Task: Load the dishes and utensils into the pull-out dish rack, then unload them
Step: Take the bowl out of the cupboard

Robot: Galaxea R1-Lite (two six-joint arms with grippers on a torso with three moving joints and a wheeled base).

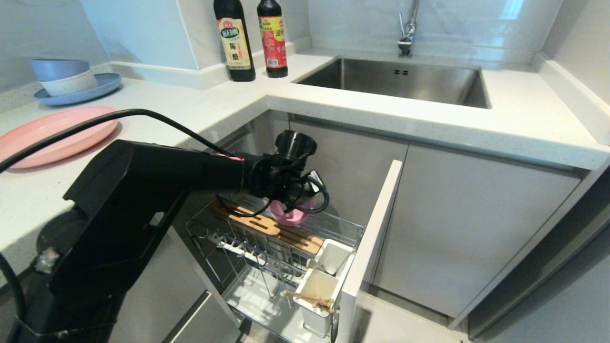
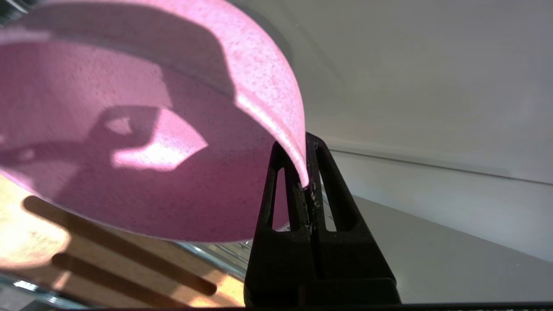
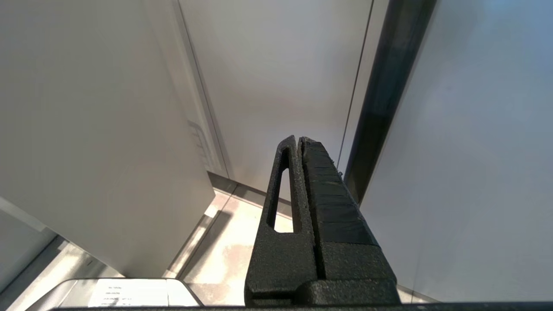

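Right then, the left end effector (image 2: 304, 172) was pinched tight on the rim of the small matte pink bowl (image 2: 142, 129), one finger inside the wall and one outside, a rim grip that suited a thin-walled dish too wide to span. In the head view the bowl (image 1: 289, 217) sat low at the back of the pull-out chrome wire dish rack (image 1: 271, 257), just over the slotted bamboo strip (image 1: 267, 226), tilted rather than flat. Whether it was resting on the strip or just clear of it could not be told. By the look of it, this was the unloading half: the wide shallow pink plate (image 1: 52, 133) lay out on the white bench (image 1: 200, 105), while the light wooden chopsticks (image 1: 310, 299) stood in the white plastic utensil cup (image 1: 317, 290), handy for a later pick. The metal spoon could not be made out. The right end effector (image 3: 299, 142) hung parked beside the grey cabinets, fingers pressed together on nothing.
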